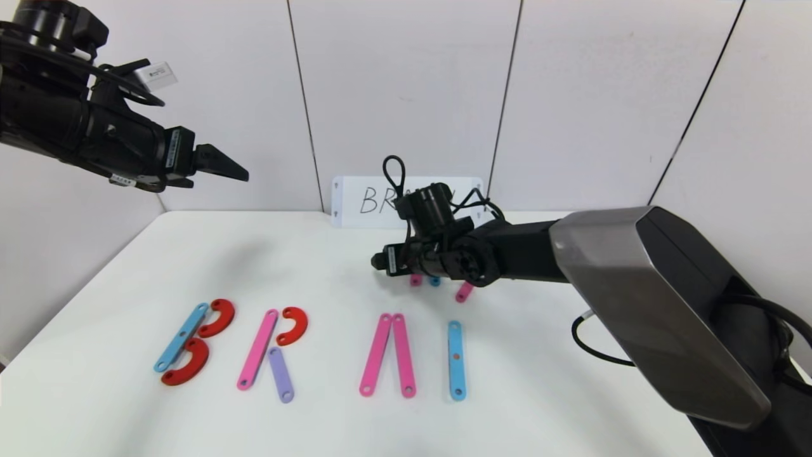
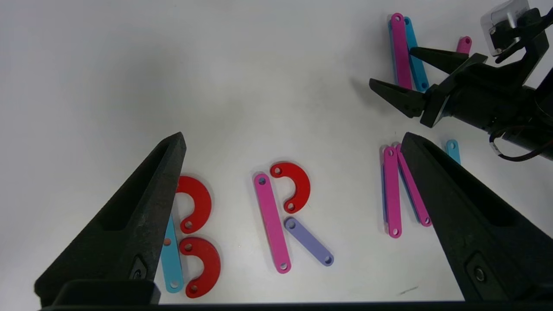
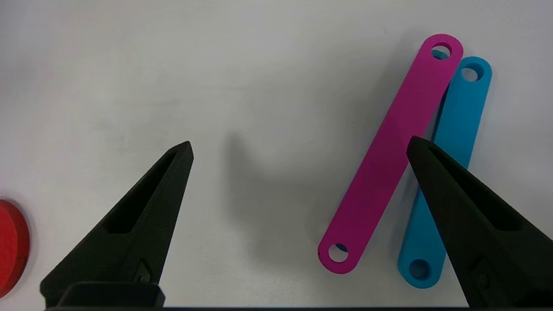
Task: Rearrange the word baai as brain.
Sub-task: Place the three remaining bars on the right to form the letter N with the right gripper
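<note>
The word lies along the table's front in flat plastic letters. A blue bar (image 1: pixel 181 336) with two red curves (image 1: pixel 217 317) makes a B. A pink bar (image 1: pixel 257 349), a red curve (image 1: pixel 293 325) and a purple bar (image 1: pixel 280 374) make an R. Two pink bars (image 1: pixel 388 354) lean together, and a blue bar (image 1: pixel 456 359) stands alone. My right gripper (image 3: pixel 300 142) hovers open and low over the table behind them, beside a spare pink bar (image 3: pixel 389 155) and a spare blue bar (image 3: pixel 453 142). My left gripper (image 2: pixel 293 138) hangs open and empty high at the back left.
A white card (image 1: pixel 355 197) with handwritten letters leans on the back wall, partly hidden by my right wrist. Another short pink piece (image 1: pixel 464 291) lies under my right arm. White walls close the table at the back and left.
</note>
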Controlling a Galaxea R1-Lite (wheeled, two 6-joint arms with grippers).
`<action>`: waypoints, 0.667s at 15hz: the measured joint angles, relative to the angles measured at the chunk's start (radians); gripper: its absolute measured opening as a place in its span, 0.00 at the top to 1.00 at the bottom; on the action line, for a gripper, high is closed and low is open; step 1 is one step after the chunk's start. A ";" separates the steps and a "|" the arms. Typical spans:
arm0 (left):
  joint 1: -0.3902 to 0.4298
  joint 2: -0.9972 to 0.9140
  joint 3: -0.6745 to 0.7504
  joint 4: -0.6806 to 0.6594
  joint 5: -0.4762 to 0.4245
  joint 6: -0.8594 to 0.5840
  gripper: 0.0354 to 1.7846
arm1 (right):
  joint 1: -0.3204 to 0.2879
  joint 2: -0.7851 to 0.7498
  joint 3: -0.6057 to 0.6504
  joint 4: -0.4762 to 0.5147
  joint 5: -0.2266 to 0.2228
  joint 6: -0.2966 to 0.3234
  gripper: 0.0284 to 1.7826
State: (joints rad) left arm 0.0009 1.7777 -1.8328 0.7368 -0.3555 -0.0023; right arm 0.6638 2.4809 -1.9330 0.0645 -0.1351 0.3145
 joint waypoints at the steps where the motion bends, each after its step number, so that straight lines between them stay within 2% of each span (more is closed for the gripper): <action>1: -0.002 0.002 0.000 0.000 0.000 0.000 0.03 | 0.001 0.002 -0.001 -0.001 -0.020 -0.002 0.03; 6: -0.004 0.006 0.000 0.000 0.000 0.000 0.02 | -0.001 0.006 0.001 0.003 -0.041 0.007 0.03; 10: -0.010 0.006 0.000 0.000 0.000 0.000 0.03 | -0.004 0.008 0.000 0.004 -0.041 0.040 0.03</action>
State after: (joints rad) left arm -0.0091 1.7834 -1.8330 0.7370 -0.3553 -0.0028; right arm 0.6600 2.4889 -1.9334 0.0683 -0.1760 0.3549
